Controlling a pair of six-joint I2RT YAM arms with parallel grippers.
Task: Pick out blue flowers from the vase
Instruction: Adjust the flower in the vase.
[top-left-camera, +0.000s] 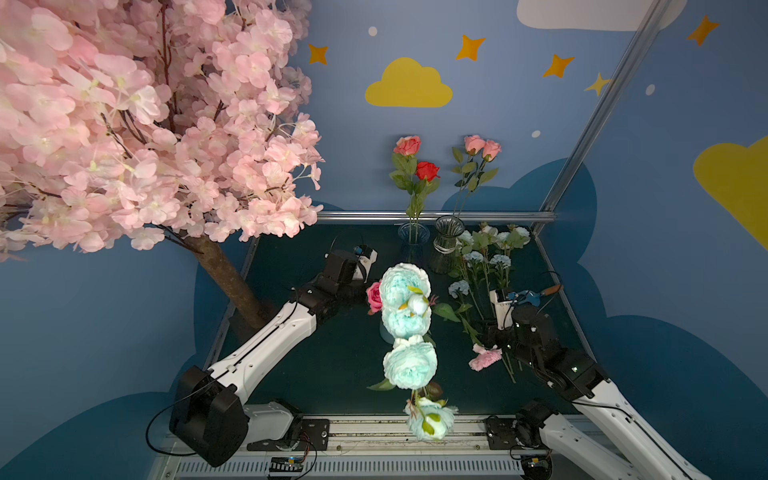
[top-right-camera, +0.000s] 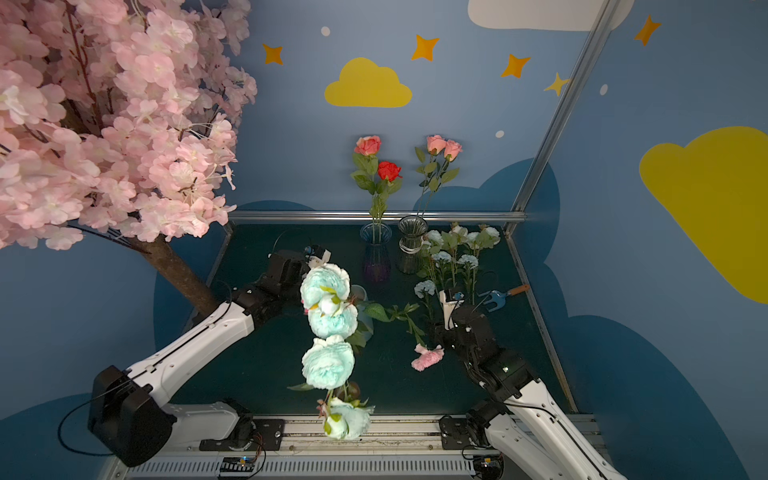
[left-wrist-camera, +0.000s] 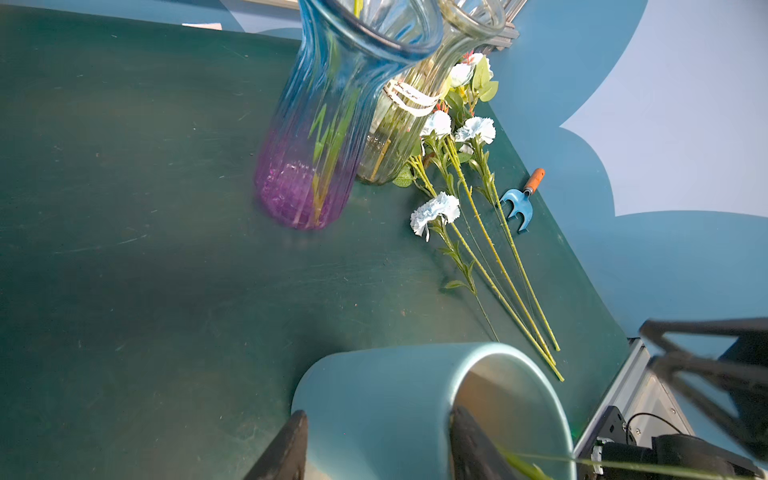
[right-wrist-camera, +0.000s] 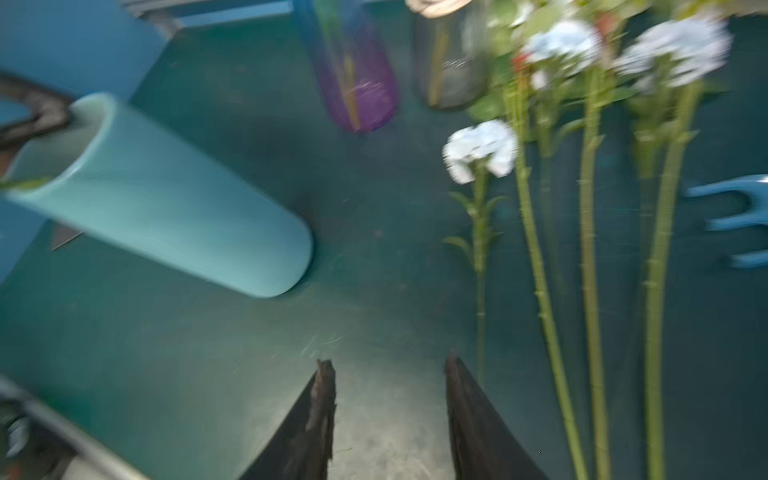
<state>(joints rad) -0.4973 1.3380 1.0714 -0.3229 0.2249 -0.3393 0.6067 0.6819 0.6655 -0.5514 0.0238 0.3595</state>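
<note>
A pale teal cylindrical vase (left-wrist-camera: 374, 386) (right-wrist-camera: 158, 195) stands mid-table, and my left gripper (left-wrist-camera: 376, 415) is open near the rim, one finger outside and one at the opening. Large aqua blue flowers (top-left-camera: 409, 365) (top-right-camera: 328, 361) rise from it and partly hide that gripper in both top views. Several small blue flowers (top-left-camera: 473, 257) (left-wrist-camera: 434, 210) (right-wrist-camera: 480, 149) lie on the table to the right. My right gripper (right-wrist-camera: 390, 374) (top-left-camera: 490, 334) hovers open and empty over bare table beside their stalks.
A pink rose (top-left-camera: 374, 297) shows beside the aqua heads. At the back stand a blue-purple glass vase (top-left-camera: 413, 241) and a clear glass vase (top-left-camera: 446, 245), both with roses. A pink carnation (top-left-camera: 484, 358) leans out of the teal vase, and a blue hand rake (top-left-camera: 534, 296) lies at right. The tree trunk (top-left-camera: 228, 274) is at left.
</note>
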